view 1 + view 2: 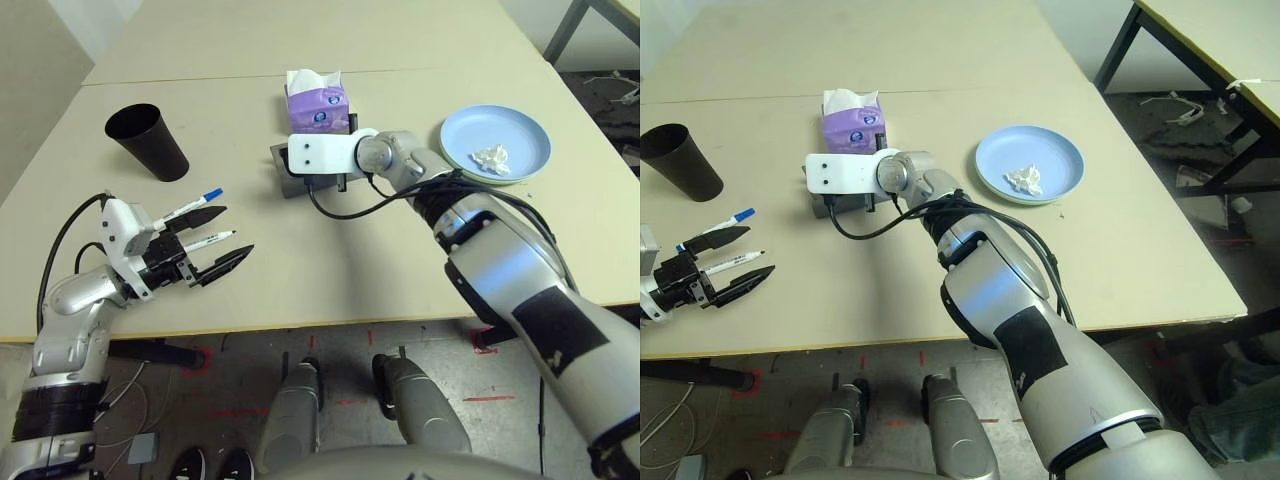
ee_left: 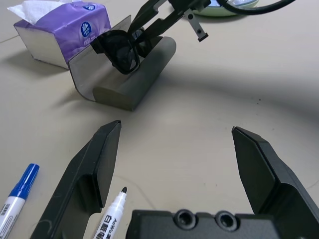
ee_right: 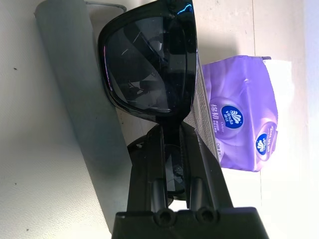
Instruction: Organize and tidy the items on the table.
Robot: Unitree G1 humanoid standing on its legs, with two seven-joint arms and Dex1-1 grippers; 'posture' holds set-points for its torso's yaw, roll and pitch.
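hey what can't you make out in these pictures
- Glasses case interior: partly hidden behind the sunglasses in the right wrist view.
- Black cup inside: too dark in the left eye view.
- Blue-capped marker: lower end cut off by the left wrist view's edge.
- Tabletop under the plates: covered by them, right eye view.

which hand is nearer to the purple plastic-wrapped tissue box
Right. The right hand is just beside the purple plastic-wrapped tissue box, over the open grey case; the left hand is farther off, by the markers.
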